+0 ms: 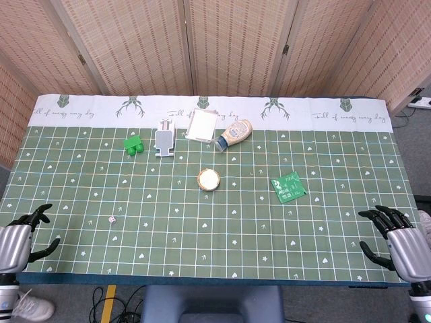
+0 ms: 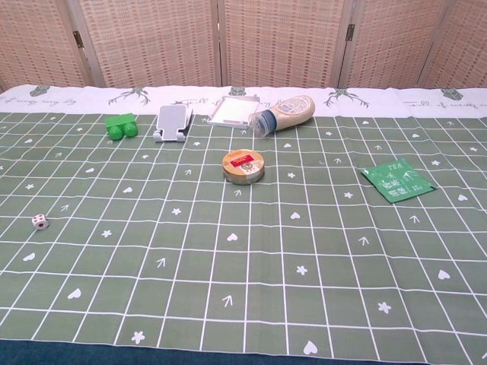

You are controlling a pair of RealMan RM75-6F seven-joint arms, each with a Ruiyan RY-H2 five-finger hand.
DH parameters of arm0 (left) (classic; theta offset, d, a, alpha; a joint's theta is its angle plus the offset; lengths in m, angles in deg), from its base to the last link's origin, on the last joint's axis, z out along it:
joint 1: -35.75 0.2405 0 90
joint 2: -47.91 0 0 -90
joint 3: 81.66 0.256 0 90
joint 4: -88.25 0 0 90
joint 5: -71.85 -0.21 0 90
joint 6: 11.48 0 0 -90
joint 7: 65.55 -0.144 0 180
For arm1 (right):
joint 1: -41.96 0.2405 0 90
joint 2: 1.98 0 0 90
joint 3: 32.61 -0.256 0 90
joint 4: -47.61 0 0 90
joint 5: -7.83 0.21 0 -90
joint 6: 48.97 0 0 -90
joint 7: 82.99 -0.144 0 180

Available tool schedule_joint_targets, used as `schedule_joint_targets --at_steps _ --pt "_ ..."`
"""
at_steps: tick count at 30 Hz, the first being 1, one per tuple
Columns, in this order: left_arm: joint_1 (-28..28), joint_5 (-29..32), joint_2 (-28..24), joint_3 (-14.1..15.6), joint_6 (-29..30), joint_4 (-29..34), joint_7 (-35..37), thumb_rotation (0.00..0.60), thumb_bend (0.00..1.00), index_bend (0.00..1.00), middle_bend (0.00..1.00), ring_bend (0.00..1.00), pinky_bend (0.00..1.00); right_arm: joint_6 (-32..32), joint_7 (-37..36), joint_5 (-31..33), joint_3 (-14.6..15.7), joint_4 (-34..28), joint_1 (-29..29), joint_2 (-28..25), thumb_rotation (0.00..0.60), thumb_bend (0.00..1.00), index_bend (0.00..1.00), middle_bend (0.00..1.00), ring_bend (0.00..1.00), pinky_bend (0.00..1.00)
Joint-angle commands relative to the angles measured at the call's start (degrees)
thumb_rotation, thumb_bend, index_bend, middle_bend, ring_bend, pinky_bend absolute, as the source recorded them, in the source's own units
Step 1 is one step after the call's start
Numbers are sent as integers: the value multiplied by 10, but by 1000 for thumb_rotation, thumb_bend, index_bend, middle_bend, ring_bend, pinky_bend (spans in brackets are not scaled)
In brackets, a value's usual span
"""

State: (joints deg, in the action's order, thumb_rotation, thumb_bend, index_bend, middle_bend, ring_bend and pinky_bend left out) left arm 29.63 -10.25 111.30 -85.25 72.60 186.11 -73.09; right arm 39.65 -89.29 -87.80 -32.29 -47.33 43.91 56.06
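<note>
My left hand (image 1: 20,241) hovers at the table's front left corner, fingers apart, holding nothing; a small white die (image 1: 112,220) (image 2: 39,221) is the nearest thing to it. At the front right corner my right hand (image 1: 397,242) is likewise spread and empty, with a green tea packet (image 1: 289,187) (image 2: 398,181) lying some way off toward the middle. A round tin (image 1: 208,179) (image 2: 243,166) sits mid-table. Neither hand shows in the chest view.
Along the far side lie a green toy block (image 1: 134,145) (image 2: 121,126), a grey phone stand (image 1: 164,138) (image 2: 173,122), a white box (image 1: 201,125) (image 2: 234,111) and a bottle on its side (image 1: 235,133) (image 2: 284,114). A folding screen (image 1: 215,40) stands behind the table.
</note>
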Motion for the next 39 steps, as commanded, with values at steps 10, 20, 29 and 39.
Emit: schedule_joint_targets --at_steps 10,20,29,39 --pt "-2 -15 1 3 0 -13 13 600 246 218 444 408 514 10 -1 -3 2 1 -4 -1 600 249 277 302 191 210" --pt "-67 -107 -2 19 -62 -77 55 600 246 253 444 409 501 22 -2 -6 0 1 -7 -4 600 249 277 302 191 210" --pt "-145 -152 26 20 -136 -119 84 600 246 297 520 461 513 29 -5 -5 3 4 -13 -4 600 249 277 301 191 210" --pt "-209 -153 100 19 -201 -202 72 600 246 360 787 685 761 35 -7 -3 4 5 -18 -7 600 249 277 302 191 210"
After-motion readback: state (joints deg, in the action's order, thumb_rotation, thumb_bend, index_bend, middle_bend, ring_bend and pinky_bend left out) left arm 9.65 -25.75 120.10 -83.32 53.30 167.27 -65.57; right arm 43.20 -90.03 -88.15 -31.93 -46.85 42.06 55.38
